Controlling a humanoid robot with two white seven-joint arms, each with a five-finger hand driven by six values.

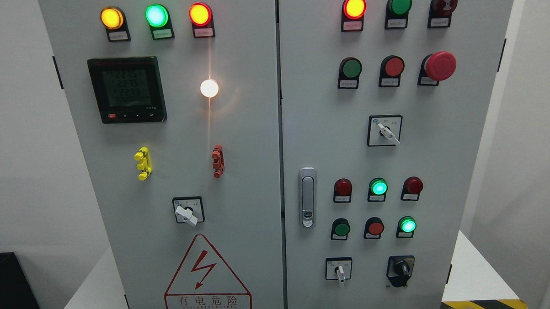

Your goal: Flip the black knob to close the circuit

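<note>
A black rotary knob [401, 267] sits on a black plate at the lower right of the grey electrical cabinet's right door [310, 126]. Its handle points down. To its left is a small white-handled selector switch [339, 271] pointing down. Neither of my hands nor arms shows anywhere in the head view.
The right door also carries a silver door latch [307, 197], a white selector [386, 132], a red mushroom stop button [440, 66] and several lit and unlit lamps. The left door has a digital meter [127, 89], a white-handled switch [187, 212] and a red warning triangle [207, 275].
</note>
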